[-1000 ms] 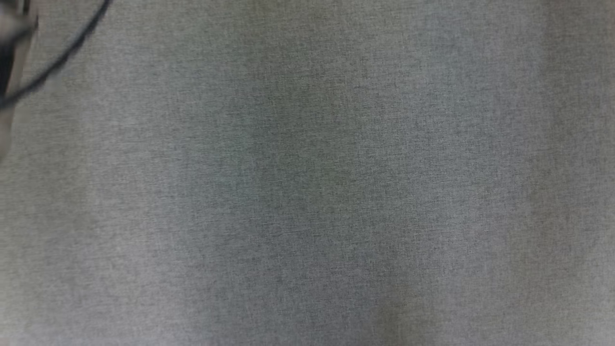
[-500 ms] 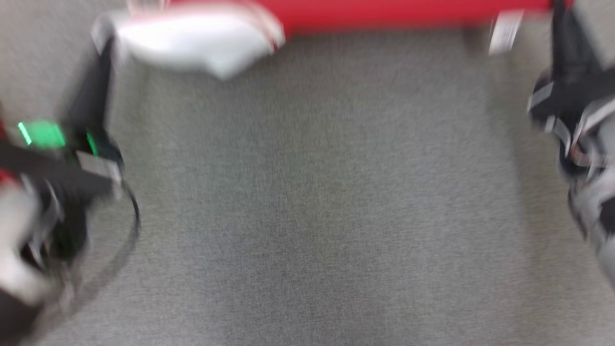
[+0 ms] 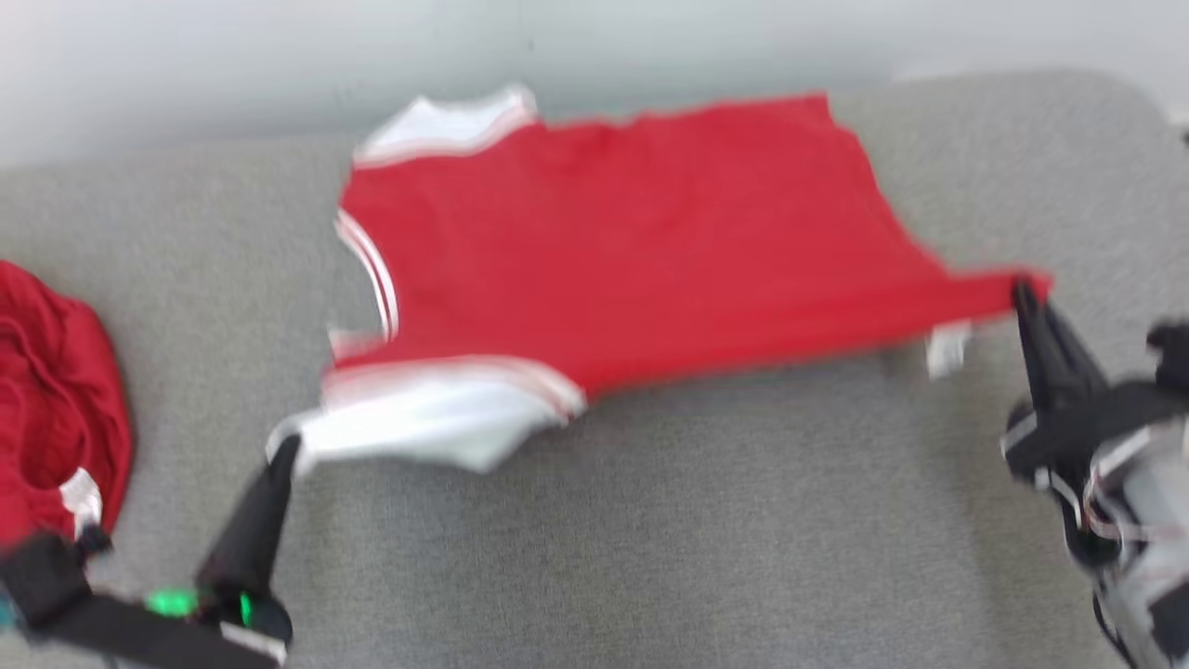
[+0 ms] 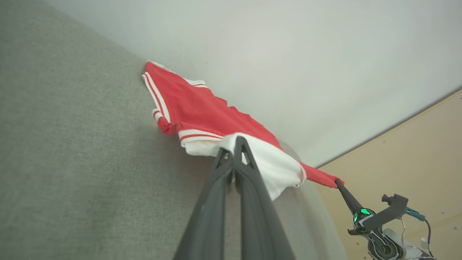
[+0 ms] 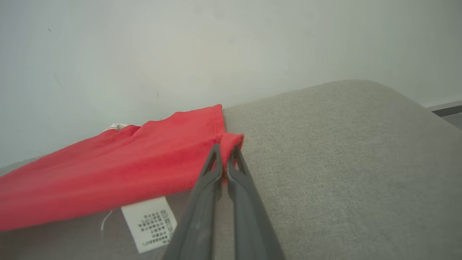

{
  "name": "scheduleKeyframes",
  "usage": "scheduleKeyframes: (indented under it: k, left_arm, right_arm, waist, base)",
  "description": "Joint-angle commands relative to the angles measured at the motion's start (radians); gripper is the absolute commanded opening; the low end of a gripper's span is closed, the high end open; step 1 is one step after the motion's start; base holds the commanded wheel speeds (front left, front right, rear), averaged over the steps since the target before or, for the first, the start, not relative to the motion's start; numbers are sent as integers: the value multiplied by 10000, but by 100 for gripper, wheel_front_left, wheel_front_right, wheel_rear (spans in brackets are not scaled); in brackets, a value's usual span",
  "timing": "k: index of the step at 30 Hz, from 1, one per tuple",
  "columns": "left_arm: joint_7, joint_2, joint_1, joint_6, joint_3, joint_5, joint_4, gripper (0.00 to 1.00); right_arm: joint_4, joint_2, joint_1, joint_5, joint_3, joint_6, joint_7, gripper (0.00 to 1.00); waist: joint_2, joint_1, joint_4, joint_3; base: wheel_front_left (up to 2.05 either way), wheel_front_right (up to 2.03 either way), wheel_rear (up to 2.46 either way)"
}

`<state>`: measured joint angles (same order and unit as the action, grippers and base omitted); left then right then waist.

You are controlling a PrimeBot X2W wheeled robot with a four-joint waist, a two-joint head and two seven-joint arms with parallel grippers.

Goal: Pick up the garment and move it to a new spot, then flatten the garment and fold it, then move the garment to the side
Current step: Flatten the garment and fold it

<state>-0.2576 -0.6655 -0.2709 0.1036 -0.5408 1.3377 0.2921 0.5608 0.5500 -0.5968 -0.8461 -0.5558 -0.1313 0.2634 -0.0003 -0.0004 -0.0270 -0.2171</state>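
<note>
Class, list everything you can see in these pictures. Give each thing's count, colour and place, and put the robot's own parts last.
garment: one, red with white striped-trim sleeves, spread at the far side of the surface by the wall
care label: one, white, hanging from the garment's near edge
crumpled cloth: one, red, at the surface's left side
surface: one, grey fabric, under everything
wall: one, pale, behind the surface
panel: one, tan, beyond the surface's end
left gripper: one, dark, shut on the garment's white sleeve
right gripper: one, dark, shut on the garment's red corner
</note>
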Motion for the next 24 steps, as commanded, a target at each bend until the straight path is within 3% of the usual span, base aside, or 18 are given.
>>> scheduleKeyframes:
  k: [1, 8, 15, 24]
  left_arm:
    - [-100, 40, 514, 19, 134, -159, -44, 0]
    - [-109, 732, 2240, 16, 749, -1062, -130, 0]
    - [-111, 1057, 3585, 31, 853, -1555, 394, 0]
    - [-25, 1484, 3173, -37, 684, -1556, 84, 0]
  right_arm:
    - [-84, 183, 466, -73, 117, 9, 14, 0]
    - [-742, 413, 2290, 127, 923, 12, 16, 0]
    - [-1764, 453, 4142, 824, 1695, 12, 16, 0]
    - [-1819, 189, 4467, 1162, 1658, 12, -201, 0]
  waist:
    - [3, 4, -84, 752]
    - [3, 4, 59, 1252]
    - [3, 4, 112, 1603]
    - [3, 4, 49, 1602]
  base:
    - [0, 0, 0]
    - [0, 0, 0]
    - [0, 0, 0]
    - [0, 0, 0]
